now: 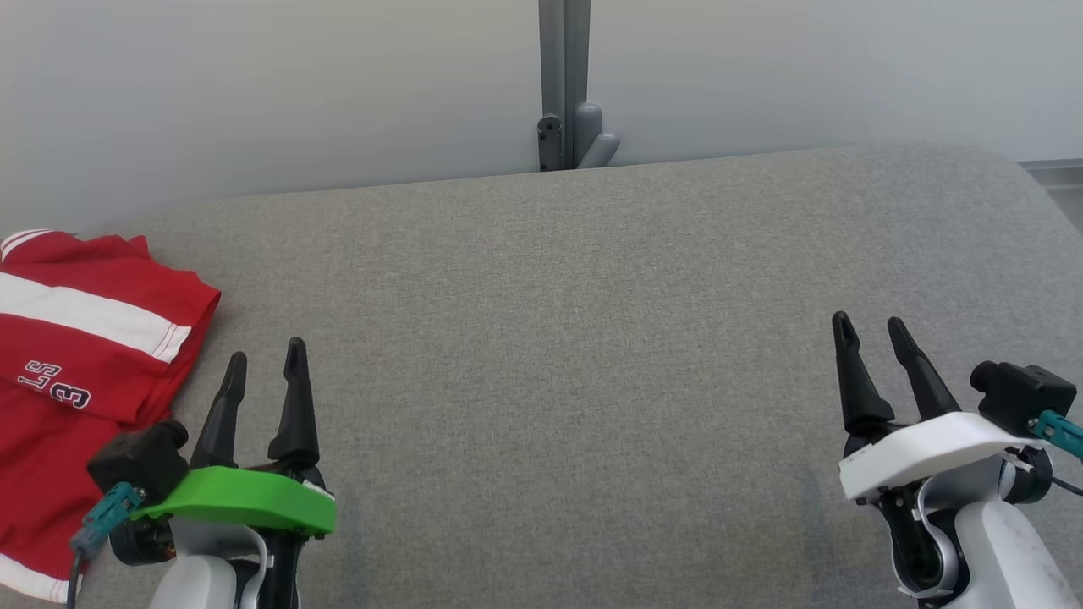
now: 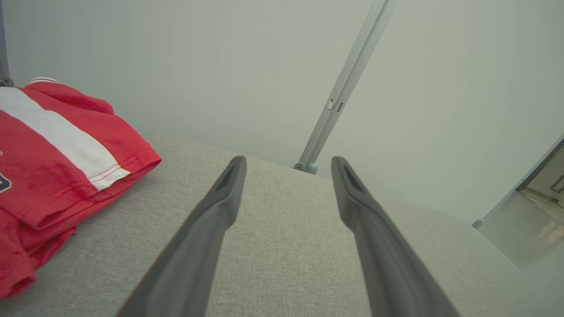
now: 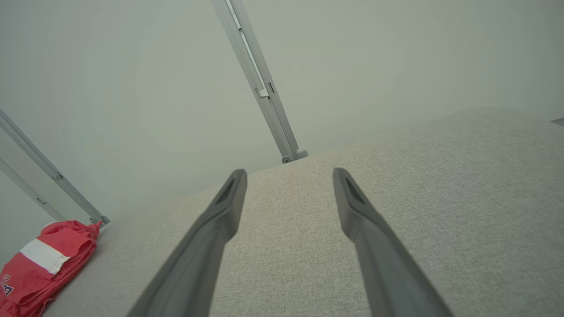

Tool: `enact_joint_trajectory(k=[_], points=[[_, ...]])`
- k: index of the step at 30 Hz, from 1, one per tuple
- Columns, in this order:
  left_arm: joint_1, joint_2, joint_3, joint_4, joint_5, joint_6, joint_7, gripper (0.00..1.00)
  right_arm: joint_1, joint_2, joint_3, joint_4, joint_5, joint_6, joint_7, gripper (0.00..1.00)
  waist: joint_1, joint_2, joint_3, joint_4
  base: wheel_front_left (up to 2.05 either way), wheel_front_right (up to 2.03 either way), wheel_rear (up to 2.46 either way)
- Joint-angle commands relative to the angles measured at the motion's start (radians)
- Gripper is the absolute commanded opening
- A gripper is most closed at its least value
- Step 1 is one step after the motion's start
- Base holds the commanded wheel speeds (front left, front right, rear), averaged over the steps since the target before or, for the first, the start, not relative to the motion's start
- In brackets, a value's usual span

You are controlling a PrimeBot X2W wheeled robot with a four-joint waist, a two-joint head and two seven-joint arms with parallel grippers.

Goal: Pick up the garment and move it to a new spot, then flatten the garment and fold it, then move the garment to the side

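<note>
While both jaws gape empty, the garment (image 1: 51,457) lies beside the left jaws.

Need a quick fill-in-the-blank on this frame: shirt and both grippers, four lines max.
1. The shirt is ___ with a white stripe.
2. It lies on the grey surface at the robot's ___ side.
3. The left gripper has a ___ cover.
4. The right gripper has its jaws ___, holding nothing.
Missing words: red; left; green; open.
</note>
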Motion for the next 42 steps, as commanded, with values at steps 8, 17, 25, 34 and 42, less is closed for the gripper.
enact_joint_trajectory(k=[8,17,25,34,42], points=[[-0.016,0.021,0.005,0.007,0.069,0.007,-0.019,1.0,-0.023,-0.001,0.003,0.013,-0.095,0.0,-0.036,1.0,0.0,0.0,-0.001,0.0,0.0,0.0,0.0],[-0.013,0.032,-0.003,0.025,0.119,0.0,-0.029,1.0,-0.02,0.003,0.008,0.03,-0.17,0.0,-0.065,1.0,0.0,0.0,-0.004,0.0,0.0,0.0,0.0],[-0.015,0.034,-0.006,0.041,0.149,-0.01,-0.034,1.0,-0.014,0.01,0.0,0.048,-0.208,0.0,-0.088,1.0,0.0,0.0,-0.005,0.001,0.0,0.0,0.0],[-0.018,0.043,-0.019,0.055,0.202,-0.001,-0.044,1.0,-0.012,0.011,0.006,0.07,-0.254,0.0,-0.113,1.0,0.0,0.0,-0.008,0.003,0.0,0.0,0.0],[-0.02,0.05,-0.032,0.065,0.243,0.008,-0.045,1.0,-0.011,0.014,0.01,0.084,-0.294,0.0,-0.131,1.0,0.0,0.0,-0.01,0.006,0.0,0.0,0.0]])
